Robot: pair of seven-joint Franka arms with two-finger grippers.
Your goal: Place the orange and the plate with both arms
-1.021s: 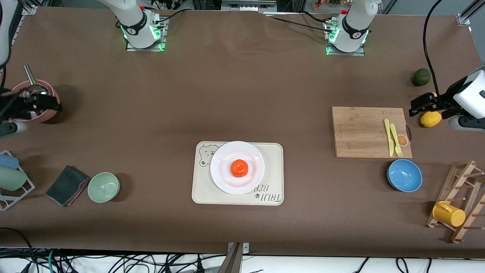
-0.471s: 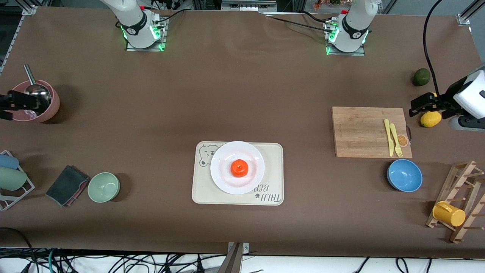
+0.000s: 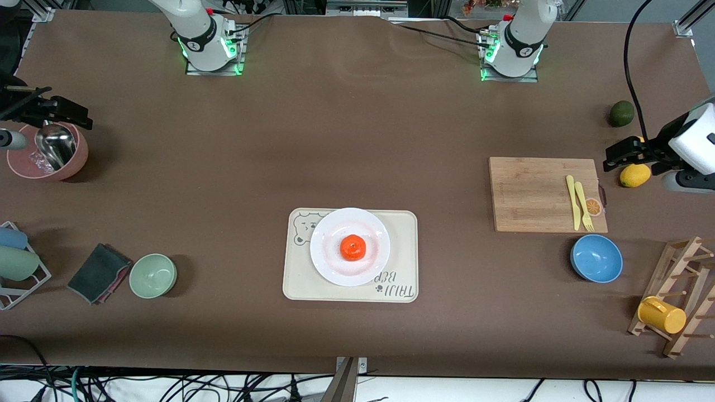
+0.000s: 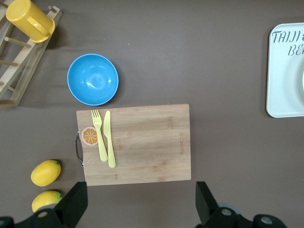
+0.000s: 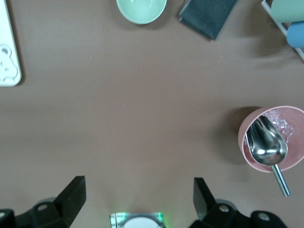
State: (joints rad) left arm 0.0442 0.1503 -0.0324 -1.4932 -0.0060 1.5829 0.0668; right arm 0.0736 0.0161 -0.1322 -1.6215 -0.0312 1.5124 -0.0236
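**Two tools standing open at the frame's edges, orange sitting on the plate at centre**

Two arms are reaching out to the sides of the front view, and nothing is being held by either. At the upper left edge of the frame the right tool (image 3: 61,111) is hanging just above the pink bowl (image 3: 47,155), its fingers apart and empty; a metal scoop (image 3: 54,146) is lying in that bowl. In the right wrist view the two dark fingers (image 5: 71,194) are standing wide over bare brown surface (image 3: 346,128). Lower left in the frame, a dark folded cloth (image 3: 99,273) and a pale green bowl (image 3: 153,275) are sitting side by side.

At the middle of the frame, slightly low, the orange (image 3: 353,247) is resting in the centre of the white plate (image 3: 329,271), and the plate is lying on the cream tray (image 3: 402,245) with the bear drawing.

Right of centre, a wooden cutting board (image 3: 530,192) is carrying a yellow knife (image 3: 572,202) and fork (image 3: 583,206), with a blue bowl (image 3: 596,258) just below it. At the right edge the left tool (image 3: 625,153) is hovering beside a yellow lemon (image 3: 635,175), fingers spread and empty, as the left wrist view also shows. A green fruit (image 3: 621,113) is lying above it, and a yellow cup (image 3: 662,315) is hanging on the wooden rack (image 3: 678,262) at the lower right.
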